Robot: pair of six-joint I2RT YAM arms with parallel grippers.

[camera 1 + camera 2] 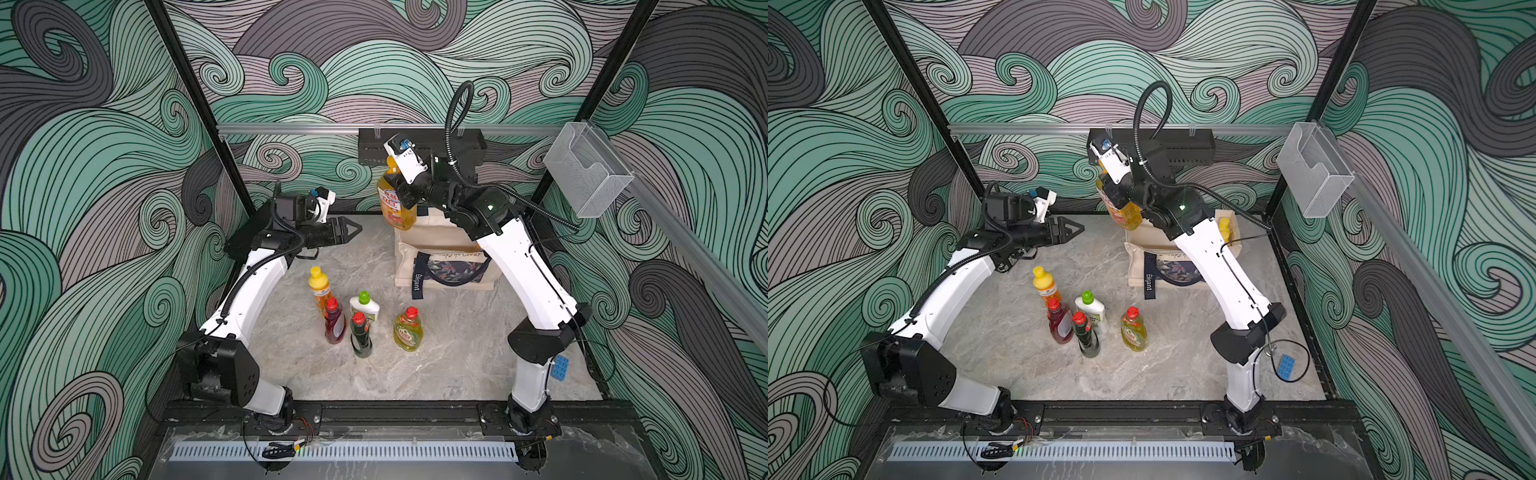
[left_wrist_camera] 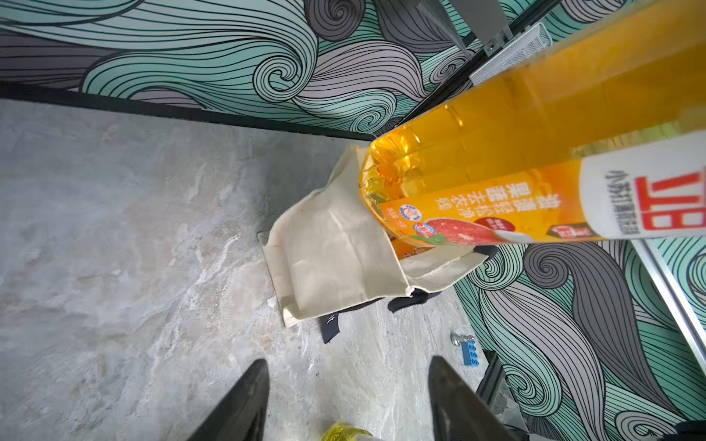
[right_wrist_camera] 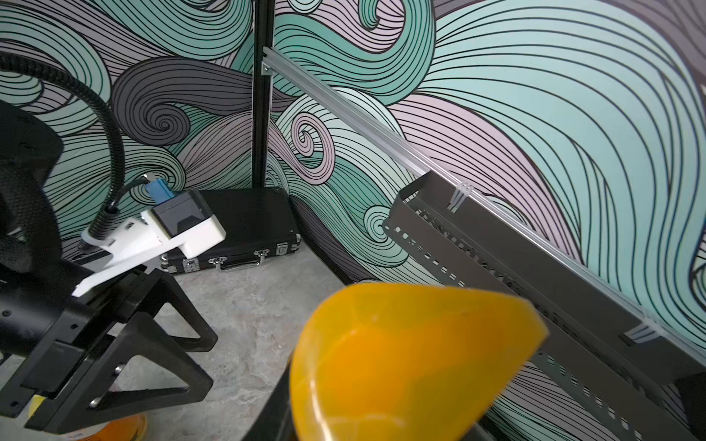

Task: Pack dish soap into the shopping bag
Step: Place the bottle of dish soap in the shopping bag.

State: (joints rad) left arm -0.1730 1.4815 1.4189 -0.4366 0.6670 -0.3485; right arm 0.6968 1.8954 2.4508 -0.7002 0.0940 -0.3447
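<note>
Top views, both: over the back middle of the tabletop, right gripper clamped on the upper body of the amber bottle, just under the pump. Carried upright with a slight tilt, base down, most likely so as to pass straight through the mouth of the bag without snagging the canvas. Gripped high, presumably to keep the jaws clear of the rim during lowering. From the left wrist view: base of the amber bottle right over the open mouth of the bag, toward its far-left corner; cannot tell whether past the rim yet. Already inside, at the right side of the bag: an orange bottle, yellow cap poking above the canvas. Left gripper with jaws apart and empty, raised over the far left of the tabletop, pointed at the bag yet well apart from both bag and amber bottle; probably parked clear of the drop, or placed ready to steady the soft canvas. Not yet packed: a cluster of five upright bottles near the centre, below and nearer than the left gripper, well apart from the right one.
</note>
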